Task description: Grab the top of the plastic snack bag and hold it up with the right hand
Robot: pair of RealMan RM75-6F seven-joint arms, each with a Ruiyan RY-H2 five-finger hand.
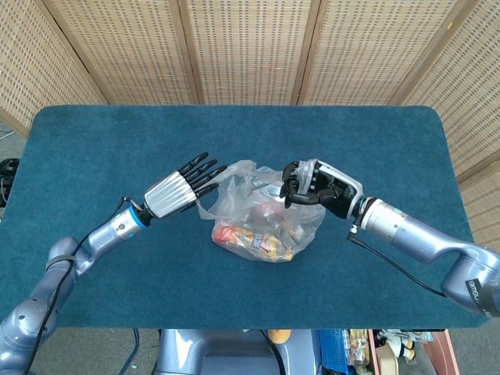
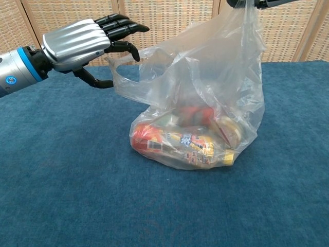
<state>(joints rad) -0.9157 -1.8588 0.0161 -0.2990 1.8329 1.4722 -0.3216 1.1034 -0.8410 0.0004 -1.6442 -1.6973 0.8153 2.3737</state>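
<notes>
The snack bag (image 2: 205, 87) is thin clear plastic, crinkled and faintly glossy; the surface (image 2: 67, 185) wears matt, napped blue cloth; the left hand (image 2: 82, 43) has ribbed, satin silver metal backing and matt black fingers (image 2: 121, 23); woven cane screens (image 1: 250, 47) stand behind.

The left hand (image 2: 85, 43), fingers (image 2: 123, 28) spread, reaches beside the snack bag (image 2: 198, 110) handle loop.

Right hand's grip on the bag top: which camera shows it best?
Head view: the right hand shows whole, fingers curled on the bunched top of the plastic snack bag. Chest view cuts the hand off at the frame's top edge.
</notes>
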